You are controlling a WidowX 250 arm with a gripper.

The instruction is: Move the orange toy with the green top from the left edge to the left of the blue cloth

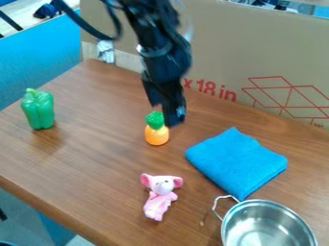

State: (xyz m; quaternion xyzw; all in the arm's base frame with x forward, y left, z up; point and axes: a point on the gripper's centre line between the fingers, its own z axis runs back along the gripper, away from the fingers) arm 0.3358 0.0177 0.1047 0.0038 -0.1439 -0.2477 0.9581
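1. Nearest the camera is a metal pot (265, 214), at about five o'clock from the toy pineapple (157, 136), its mouth upward and its wire handle (216, 208) towards ten o'clock on the rim

2. The pineapple stands upright on the wooden table (96, 166), orange body below, green crown on top; take it as the centre of the clock, with twelve towards the cardboard (221, 53) behind

3. The gripper (167, 113) hangs just at one o'clock, its lower end beside the crown; whether they touch I cannot tell, nor whether the pincer is wide or narrow

4. By its look the pineapple is hollow plastic: light, fairly stiff, hardly fragile, but smooth and rounded, so it could roll or squirt out of an off-centre pinch

5. The surest hold should be across the middle of the orange body, coming straight down, one side at three o'clock and the other at nine; the crown is narrower and seems a poorer grip

6. Around it: a folded blue cloth (236, 162) at four o'clock, probably soft, a pink toy mouse (160, 197) at six, likely squashy, and a green toy pepper (38, 109) between nine and ten
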